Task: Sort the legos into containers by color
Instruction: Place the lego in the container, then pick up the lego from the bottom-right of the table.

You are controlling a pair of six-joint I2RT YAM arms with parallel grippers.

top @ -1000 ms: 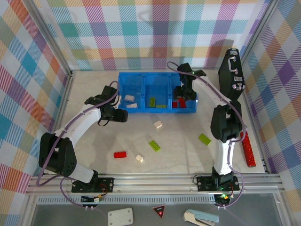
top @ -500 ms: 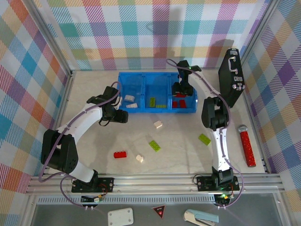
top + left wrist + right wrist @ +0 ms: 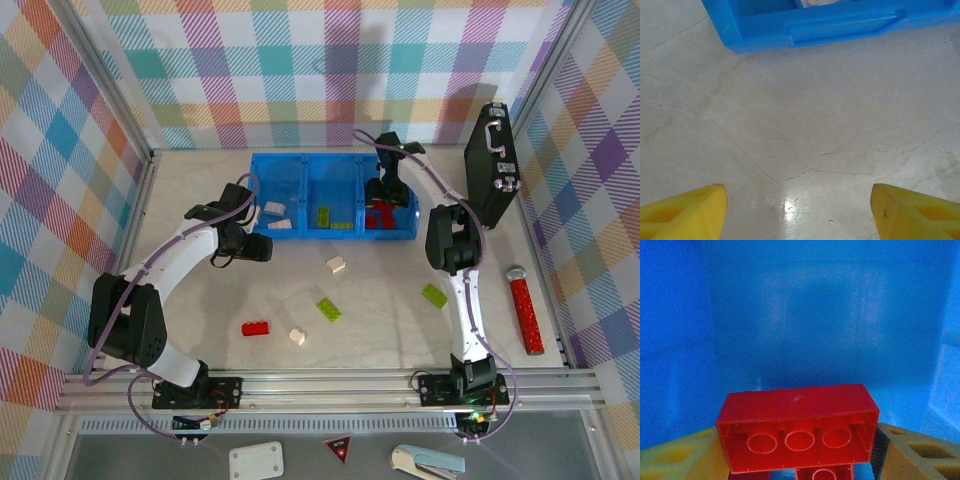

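Observation:
The blue tray (image 3: 300, 234) has three compartments: cream legos (image 3: 279, 217) on the left, green legos (image 3: 325, 215) in the middle, red legos (image 3: 372, 222) on the right. My right gripper (image 3: 382, 200) reaches down into the right compartment (image 3: 815, 315), opening around a red lego (image 3: 797, 410) turned underside toward the camera, with another red lego (image 3: 825, 474) just below it. My left gripper (image 3: 257, 248) hovers open above bare table by the tray's front left corner (image 3: 755, 40), nothing between its yellow fingers (image 3: 685, 212).
Loose on the table lie a cream lego (image 3: 336, 264), a green lego (image 3: 327, 308), another green lego (image 3: 434, 294), a red lego (image 3: 256, 327) and a cream lego (image 3: 297, 336). A black case (image 3: 492, 165) leans at the right wall. A red glitter tube (image 3: 525, 310) lies at the right.
My right arm has swung left and its gripper has shifted slightly left inside the right compartment, still with the red lego. The left arm has stayed still.

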